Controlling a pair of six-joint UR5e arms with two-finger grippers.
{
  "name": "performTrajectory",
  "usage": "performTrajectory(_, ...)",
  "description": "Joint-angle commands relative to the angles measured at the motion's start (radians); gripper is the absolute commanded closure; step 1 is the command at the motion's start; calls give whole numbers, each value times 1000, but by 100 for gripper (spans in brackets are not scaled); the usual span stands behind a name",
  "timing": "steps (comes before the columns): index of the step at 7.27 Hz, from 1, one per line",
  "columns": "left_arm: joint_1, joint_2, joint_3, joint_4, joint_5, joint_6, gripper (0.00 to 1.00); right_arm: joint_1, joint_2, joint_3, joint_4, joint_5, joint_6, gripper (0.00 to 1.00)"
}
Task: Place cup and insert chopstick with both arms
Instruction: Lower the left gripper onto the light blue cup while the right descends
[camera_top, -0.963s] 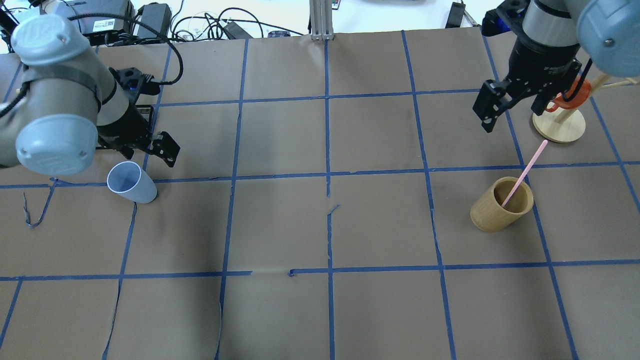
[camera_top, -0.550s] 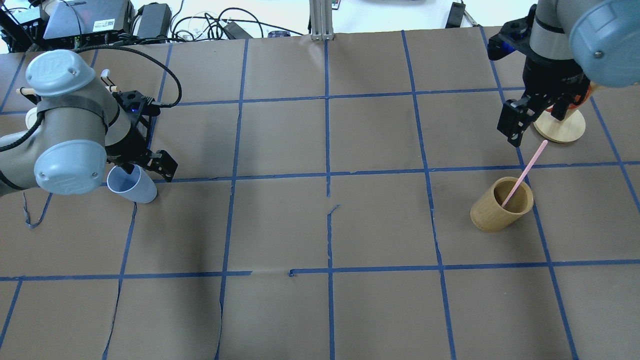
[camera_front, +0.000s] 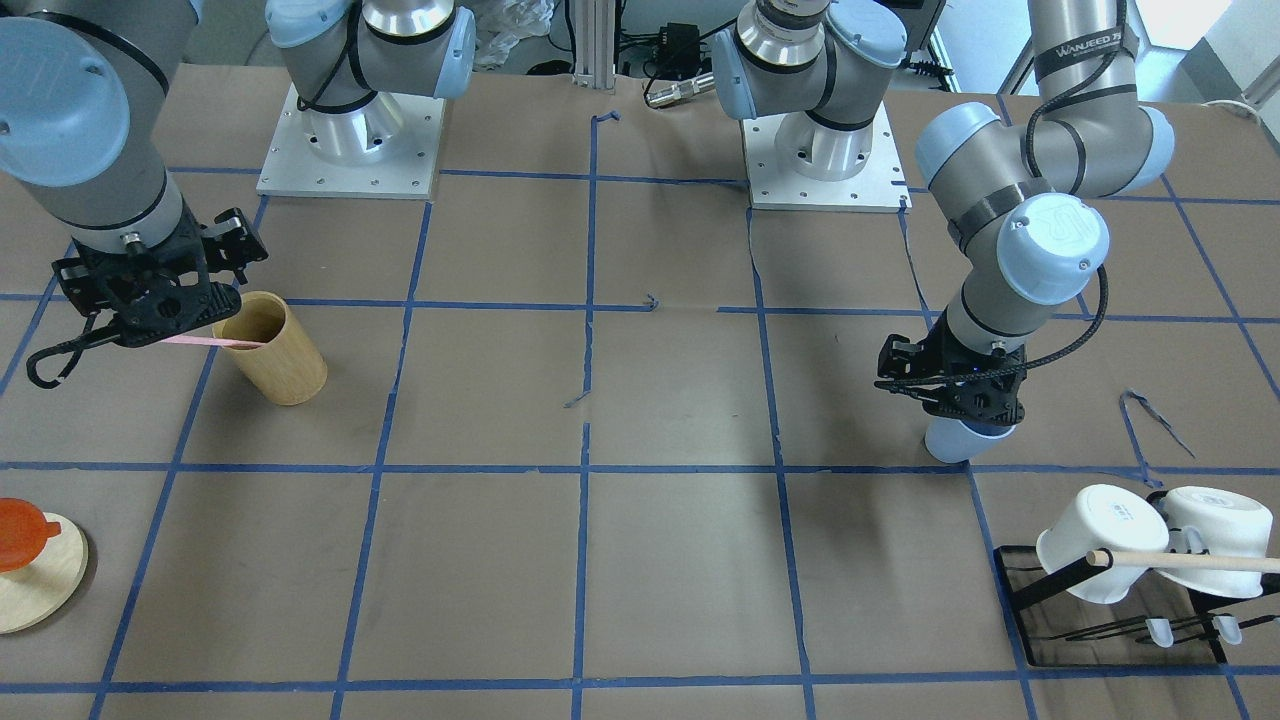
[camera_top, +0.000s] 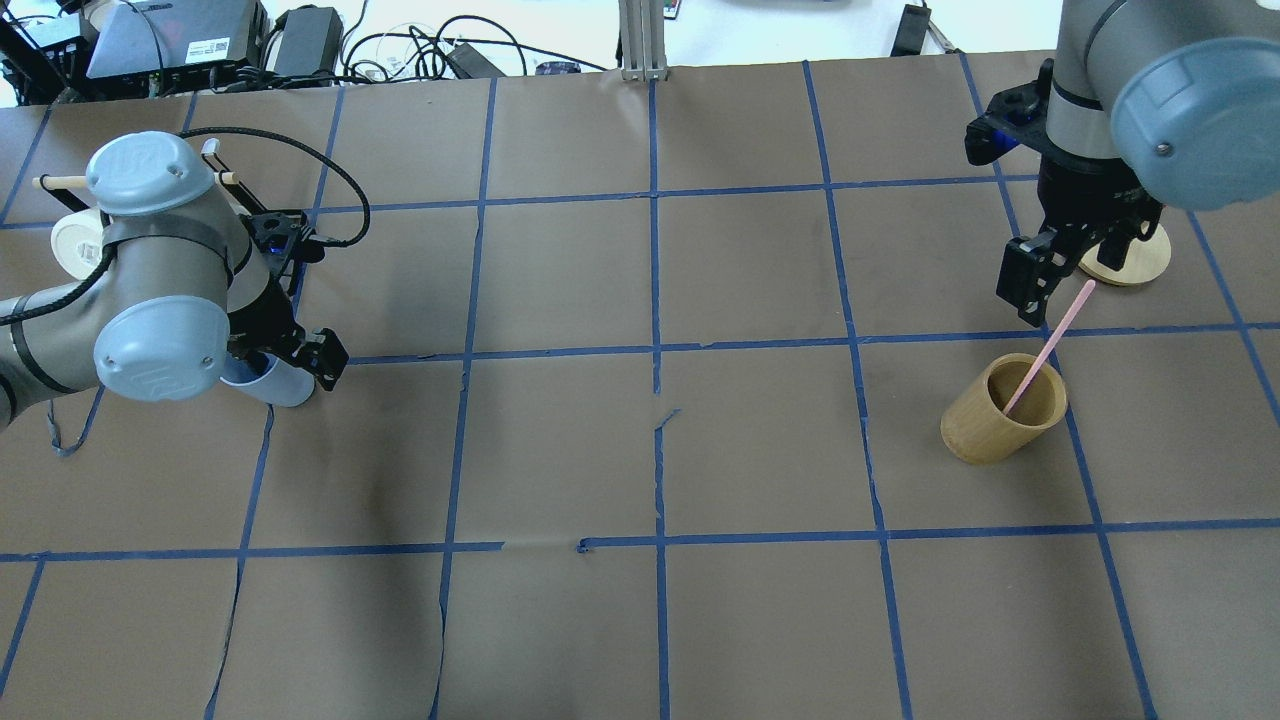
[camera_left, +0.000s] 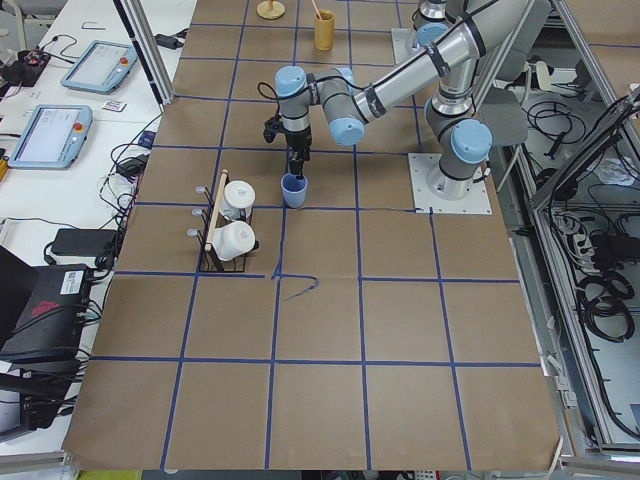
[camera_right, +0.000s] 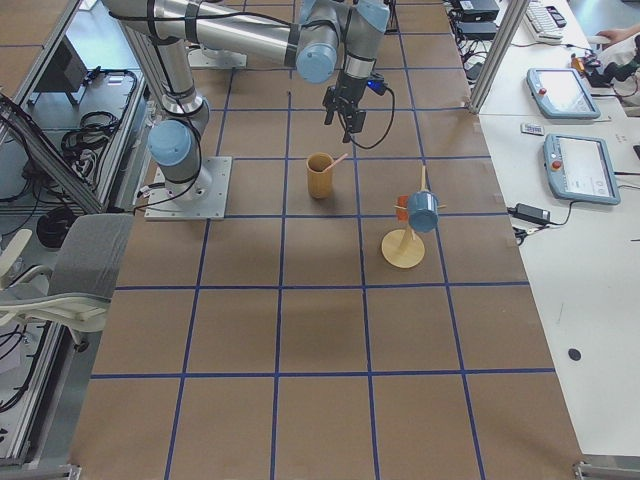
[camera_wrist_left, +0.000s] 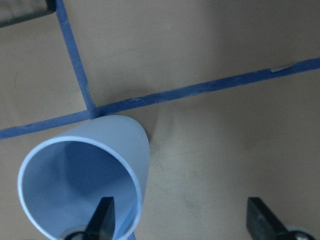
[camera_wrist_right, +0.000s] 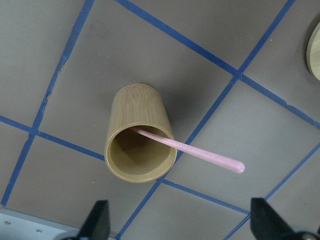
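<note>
The light-blue cup (camera_top: 287, 388) stands upright at the table's left; it also shows in the front view (camera_front: 953, 441). My left gripper (camera_top: 288, 364) is open and low over it. In the left wrist view one finger (camera_wrist_left: 104, 218) is inside the cup (camera_wrist_left: 85, 175) and the other (camera_wrist_left: 263, 221) is outside, well to its right. The pink chopstick (camera_top: 1045, 350) leans in a tan wooden cylinder (camera_top: 1000, 410). My right gripper (camera_top: 1060, 268) is open just above the stick's upper end. The right wrist view shows the chopstick (camera_wrist_right: 195, 150) between its spread fingers (camera_wrist_right: 98, 220).
A black rack with white mugs and a beige rod (camera_front: 1130, 545) stands near the cup. A round wooden stand (camera_top: 1128, 262) with an orange mug (camera_front: 18, 532) is behind the right gripper. Cables and power bricks (camera_top: 300, 40) lie along the far edge.
My left gripper has come down over the cup, and one finger is now inside its rim. My right gripper has moved right and down to the chopstick's upper end. Both stay open.
</note>
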Motion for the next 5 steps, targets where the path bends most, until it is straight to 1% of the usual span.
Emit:
performTrajectory(1,0,-1,9,3,2,-1,100,0,2,4,0,3,2,0)
performTrajectory(3,0,10,15,3,9,-3,100,0,23,5,3,-3,-1,0)
performTrajectory(4,-1,10,30,-1,40,-3,100,0,22,5,6,0,1,0)
performTrajectory(5,-1,10,35,-10,46,-3,100,0,23,5,7,-4,-2,0)
